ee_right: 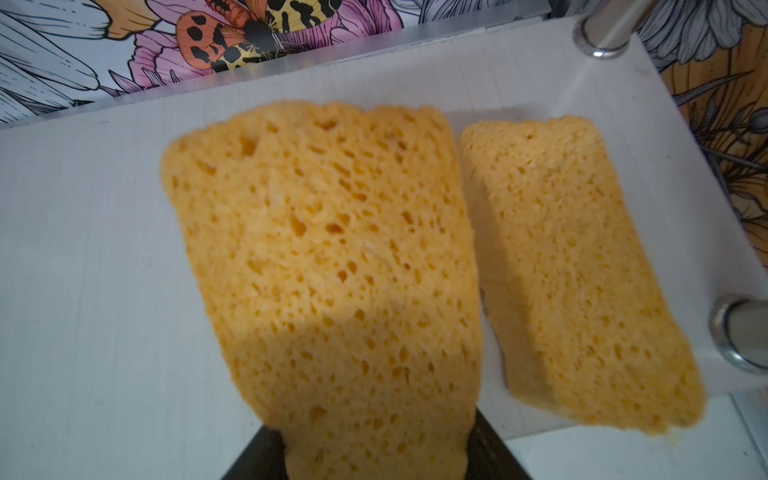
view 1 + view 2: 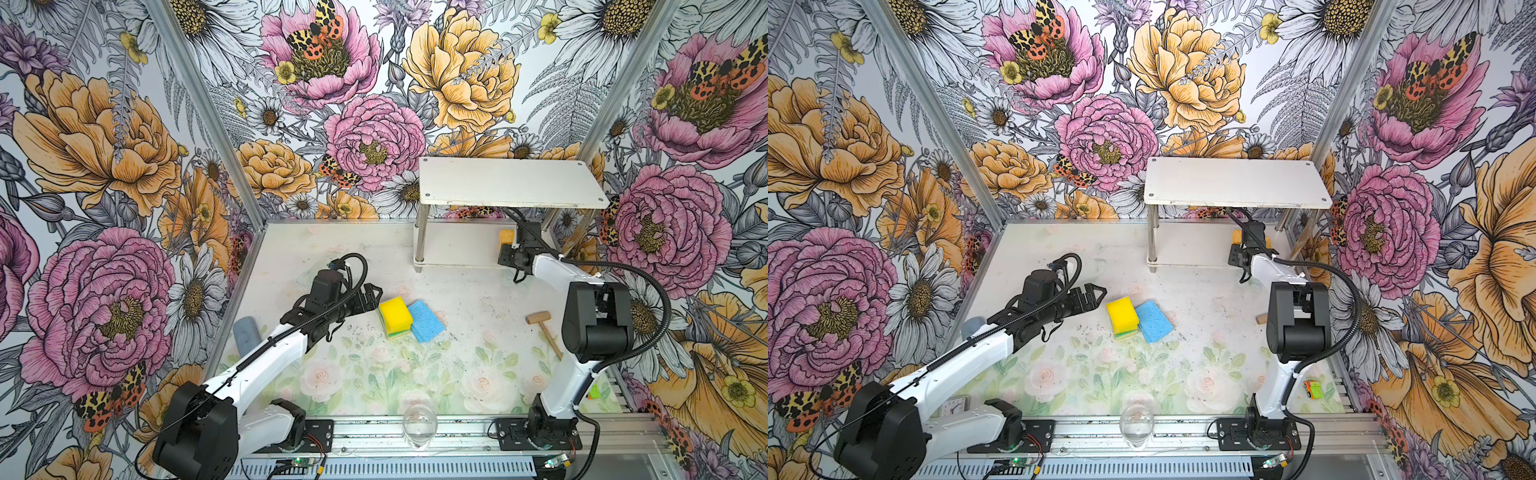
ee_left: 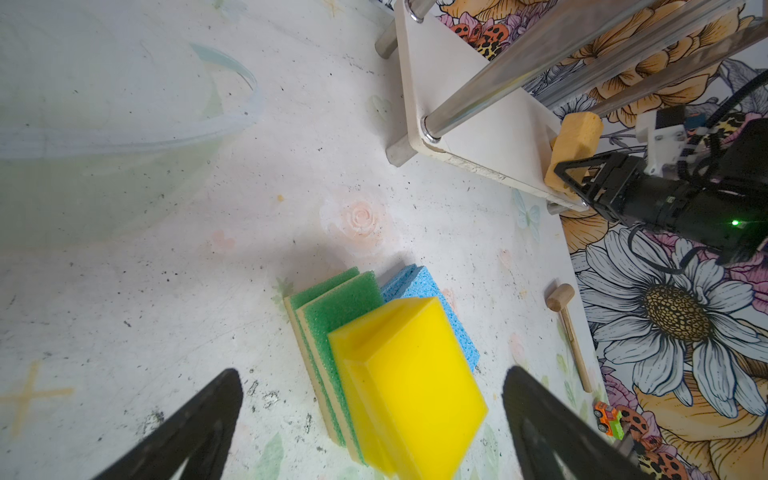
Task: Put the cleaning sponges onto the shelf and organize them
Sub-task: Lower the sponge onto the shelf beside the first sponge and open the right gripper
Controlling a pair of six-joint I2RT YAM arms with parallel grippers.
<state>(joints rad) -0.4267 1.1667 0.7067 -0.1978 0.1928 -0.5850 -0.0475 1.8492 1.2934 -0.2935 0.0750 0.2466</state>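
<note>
Fingers (image 1: 496, 457) on our right arm are clamped on the near end of a porous orange sponge (image 1: 328, 270), holding it over the lower board (image 1: 104, 249) of the shelf (image 2: 511, 180), which stands at the far right corner of the desk (image 2: 465, 299). A second orange sponge (image 1: 582, 266) lies on that board by the right-end posts, just beside the held one. We cannot tell whether the held sponge is touching the board.

Our left fingers (image 3: 199, 428) are spread and empty, hovering just beside the pile near the middle of the desk. There a thick yellow sponge (image 2: 395, 312) sits on the green-topped sponges (image 3: 336, 303), with the blue sponges (image 2: 426, 322) touching them on the right.

We judge the step in hand to be setting down the second of the orange pair. The next move calls for lowering it flat and square to its twin, then letting go and backing out between the posts without dragging either sponge. After that, we expect the yellow sponge on top of the pile to be the easiest pick for the left arm.
</note>
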